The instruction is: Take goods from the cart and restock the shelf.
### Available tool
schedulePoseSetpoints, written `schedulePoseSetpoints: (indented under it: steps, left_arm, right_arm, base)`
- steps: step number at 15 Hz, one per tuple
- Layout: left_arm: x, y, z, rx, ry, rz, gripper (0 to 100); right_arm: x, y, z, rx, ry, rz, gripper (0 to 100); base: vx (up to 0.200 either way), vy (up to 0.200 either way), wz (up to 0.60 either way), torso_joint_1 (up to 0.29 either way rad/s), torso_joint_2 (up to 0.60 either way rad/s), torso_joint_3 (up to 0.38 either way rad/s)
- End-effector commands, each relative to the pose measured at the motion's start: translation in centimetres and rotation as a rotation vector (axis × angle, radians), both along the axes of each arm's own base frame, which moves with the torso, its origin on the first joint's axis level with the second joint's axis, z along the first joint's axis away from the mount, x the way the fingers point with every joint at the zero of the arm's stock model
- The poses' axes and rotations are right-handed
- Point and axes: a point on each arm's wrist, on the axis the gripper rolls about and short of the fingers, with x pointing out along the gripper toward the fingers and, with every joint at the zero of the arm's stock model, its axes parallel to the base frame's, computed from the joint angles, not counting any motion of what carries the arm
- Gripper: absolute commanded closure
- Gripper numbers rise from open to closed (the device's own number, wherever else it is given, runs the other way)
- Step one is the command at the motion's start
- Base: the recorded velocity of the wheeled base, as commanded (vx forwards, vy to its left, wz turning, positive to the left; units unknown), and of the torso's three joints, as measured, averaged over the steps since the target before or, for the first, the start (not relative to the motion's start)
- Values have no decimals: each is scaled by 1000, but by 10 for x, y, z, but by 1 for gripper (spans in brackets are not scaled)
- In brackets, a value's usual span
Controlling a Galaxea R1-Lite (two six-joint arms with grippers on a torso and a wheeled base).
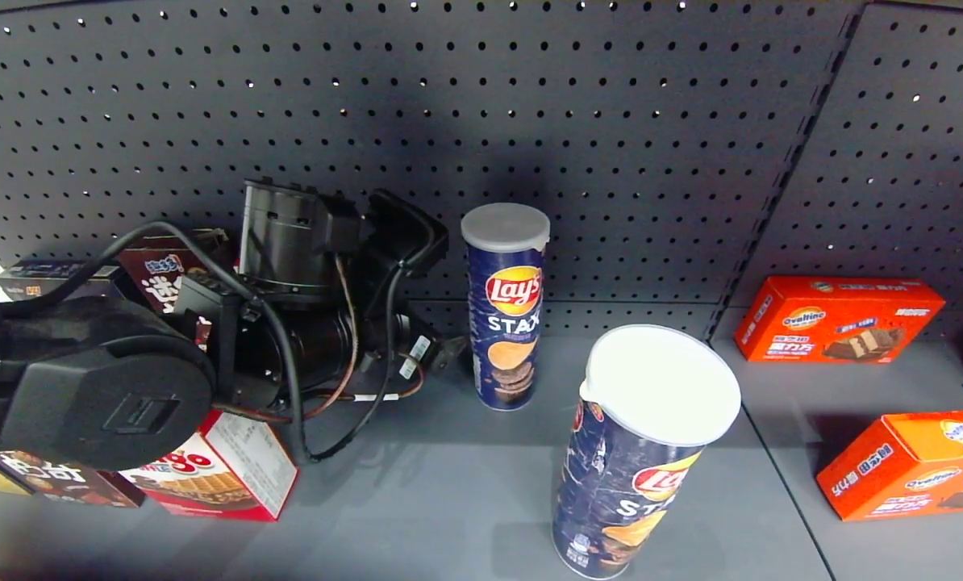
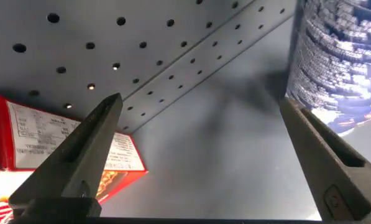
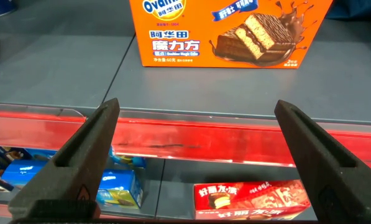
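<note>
**A:** Fingers on the left gripper (image 2: 201, 102)?
**B:** Spread wide, with nothing between them. One finger (image 2: 325, 155) is just beside the back can (image 2: 340, 56). I cannot tell whether they touch.
**A:** And the right gripper (image 3: 197, 106)?
**B:** Spread and empty too, in front of a red rail (image 3: 204, 134). An orange box (image 3: 229, 31) lies on the board above the rail, and a blue box (image 3: 120, 186) and a red box (image 3: 253, 199) sit below it.
**A:** Where are the cans?
**B:** Both stand upright on the grey shelf (image 1: 417, 484). The back can is near the pegboard (image 1: 610, 121). The front can (image 1: 643, 452) is apart from it, to its right and closer to the edge.
**A:** What is around them?
**B:** A red-and-white box (image 1: 223, 468) lies on the left. On the right are a rear orange box (image 1: 836, 319) and a near orange box (image 1: 913, 464).
</note>
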Motion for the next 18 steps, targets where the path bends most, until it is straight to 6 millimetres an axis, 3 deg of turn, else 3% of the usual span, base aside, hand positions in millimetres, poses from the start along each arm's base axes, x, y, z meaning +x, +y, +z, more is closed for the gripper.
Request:
schedulePoseSetpoints:
  steps: [1,12,18]
  left_arm:
    - [6,-10,-5,2,10,-8,0]
    - [15,-39,-12,-16,20,-47,0]
    - [14,-36,-11,-24,21,-26,0]
  right_arm:
    - [0,0,0,0,1,2,0]
    - [0,0,0,0,1,2,0]
    - [0,0,0,0,1,0,0]
  base:
    - [0,0,0,0,0,0]
    - [0,0,0,0,0,0]
    - [0,0,0,0,0,0]
